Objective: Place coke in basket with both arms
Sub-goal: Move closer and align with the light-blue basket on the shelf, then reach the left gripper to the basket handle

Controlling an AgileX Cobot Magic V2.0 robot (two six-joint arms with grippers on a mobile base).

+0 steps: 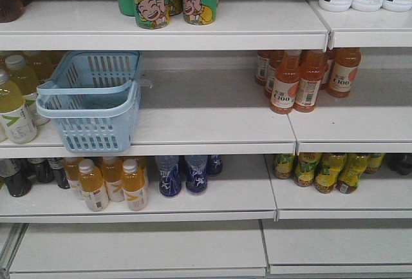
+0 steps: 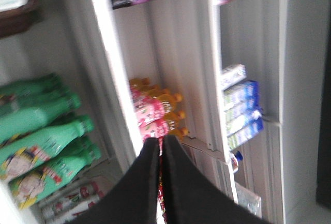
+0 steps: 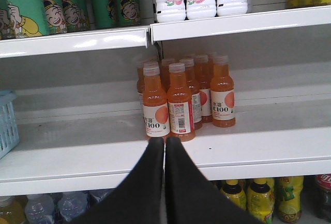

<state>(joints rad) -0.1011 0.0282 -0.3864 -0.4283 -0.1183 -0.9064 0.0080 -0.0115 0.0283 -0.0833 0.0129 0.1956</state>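
Locating the coke: the likeliest bottle (image 3: 324,198) shows best in my right wrist view. It stands on the lower shelf at the frame's right edge, below and well to the right of my right hand (image 3: 164,140). It is partly cut off, so I cannot be sure.
Coke's look: near-black body with a red band up top; lettering too small to read.
Basket (image 1: 96,131): light blue, slatted, at the left end of the middle shelf (image 1: 212,118).
Right hand: fingers pressed together, holding nothing, pointing at the orange bottles (image 3: 181,105) just beyond.
Left hand (image 2: 161,140): closed to a thin slit, gripping nothing; pink-labelled bottles (image 2: 152,110) stand ahead.
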